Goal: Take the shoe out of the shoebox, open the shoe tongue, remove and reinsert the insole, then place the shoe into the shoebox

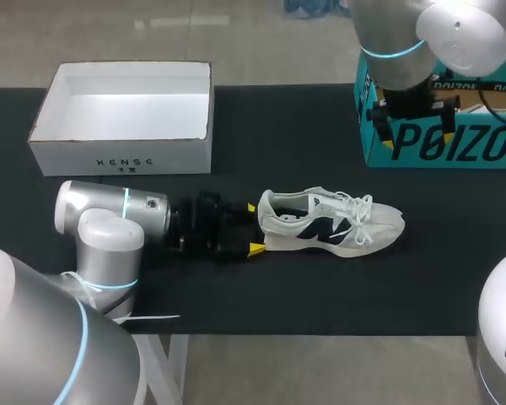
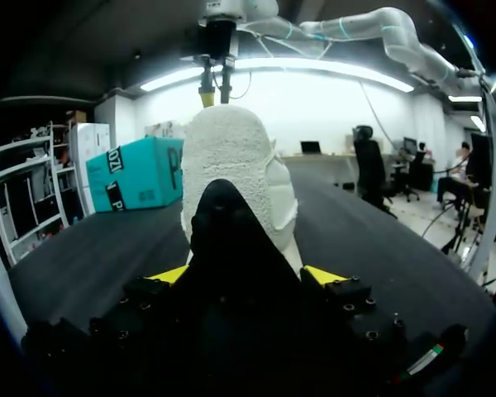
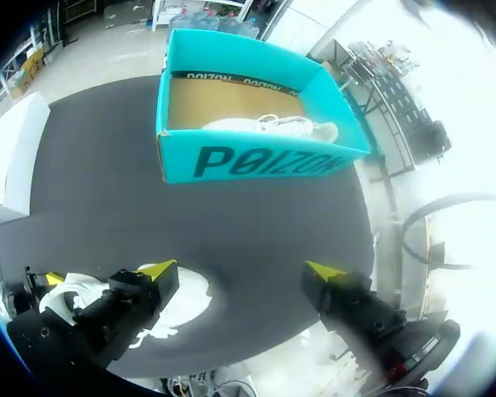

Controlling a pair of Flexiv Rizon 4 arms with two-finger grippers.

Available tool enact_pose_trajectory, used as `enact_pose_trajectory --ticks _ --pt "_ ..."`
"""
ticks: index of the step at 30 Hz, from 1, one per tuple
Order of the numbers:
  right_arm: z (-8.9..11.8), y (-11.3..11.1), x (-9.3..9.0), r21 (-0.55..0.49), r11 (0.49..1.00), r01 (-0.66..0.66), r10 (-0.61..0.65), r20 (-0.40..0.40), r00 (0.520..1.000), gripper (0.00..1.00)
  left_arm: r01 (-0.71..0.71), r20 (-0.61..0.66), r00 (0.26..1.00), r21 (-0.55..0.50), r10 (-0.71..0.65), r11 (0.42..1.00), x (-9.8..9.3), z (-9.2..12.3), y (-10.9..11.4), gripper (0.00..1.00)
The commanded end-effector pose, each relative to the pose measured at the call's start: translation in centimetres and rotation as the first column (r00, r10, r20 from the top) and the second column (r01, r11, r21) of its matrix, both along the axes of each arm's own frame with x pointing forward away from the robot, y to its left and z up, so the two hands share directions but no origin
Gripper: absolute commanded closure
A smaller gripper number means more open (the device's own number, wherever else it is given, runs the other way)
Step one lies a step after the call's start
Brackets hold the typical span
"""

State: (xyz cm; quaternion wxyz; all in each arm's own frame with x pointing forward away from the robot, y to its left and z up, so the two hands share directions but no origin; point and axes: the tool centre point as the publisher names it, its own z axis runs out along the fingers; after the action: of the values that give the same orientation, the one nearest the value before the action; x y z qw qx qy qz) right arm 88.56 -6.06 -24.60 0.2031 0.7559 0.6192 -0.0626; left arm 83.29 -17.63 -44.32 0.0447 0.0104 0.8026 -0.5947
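Yellow-tipped left tool (image 1: 254,228) sits at the heel of the shoe (image 1: 329,224), which is out on the table (image 1: 455,253). I cannot tell if it is clamped. Right tool (image 3: 244,271) hangs above, spread apart. Tongue-opening looks due, and it needs that tool down at the laces.
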Motion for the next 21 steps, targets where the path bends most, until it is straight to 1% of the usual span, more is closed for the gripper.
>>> enact_pose_trajectory --ticks 1,8,10,11,13,15,17,18,21 --pt "0.1 0.1 0.2 -0.003 1.000 0.002 -0.002 -0.005 1.000 0.00 -0.001 0.000 1.000 0.003 0.001 1.000 -0.1 -0.1 -0.2 1.00" --pt "0.1 0.1 0.2 -0.003 1.000 0.002 -0.002 -0.005 1.000 0.00 -0.001 0.000 1.000 0.003 0.001 1.000 -0.1 -0.1 -0.2 1.00" --pt "0.0 1.5 -0.8 -0.038 0.999 0.009 -0.010 -0.027 1.000 0.00 -0.001 0.000 1.000 0.003 0.001 1.000 -0.1 -0.1 -0.2 1.00" --pt "0.0 2.4 -1.4 -0.012 1.000 -0.006 0.006 -0.027 1.000 0.00 -0.001 0.000 1.000 0.003 0.001 1.000 -0.1 -0.1 -0.2 1.00" --pt "-0.3 3.8 -2.5 -0.002 1.000 -0.010 0.010 -0.037 0.999 0.00 -0.001 0.000 1.000 0.003 0.001 1.000 -0.1 -0.1 -0.2 1.00" --pt "-0.4 5.5 -3.9 0.034 0.999 -0.019 0.020 -0.041 0.999 0.00 -0.001 0.000 1.000 0.003 0.001 1.000 -0.1 -0.1 -0.2 1.00" --pt "-0.5 7.2 -5.4 0.047 0.999 -0.023 0.024 -0.025 0.999 0.00 -0.001 0.000 1.000 0.003 0.001 1.000 -0.1 -0.1 -0.2 1.00" --pt "-0.7 8.1 -6.1 0.052 0.998 -0.032 0.034 -0.033 0.999 0.00 -0.001 0.000 1.000 0.003 0.001 1.000 -0.1 -0.1 -0.2 1.00" --pt "-1.3 10.2 -7.3 0.013 0.999 -0.036 0.037 -0.039 0.999 0.00 -0.001 0.000 1.000 0.003 0.001 1.000 -0.1 -0.1 -0.2 1.00"
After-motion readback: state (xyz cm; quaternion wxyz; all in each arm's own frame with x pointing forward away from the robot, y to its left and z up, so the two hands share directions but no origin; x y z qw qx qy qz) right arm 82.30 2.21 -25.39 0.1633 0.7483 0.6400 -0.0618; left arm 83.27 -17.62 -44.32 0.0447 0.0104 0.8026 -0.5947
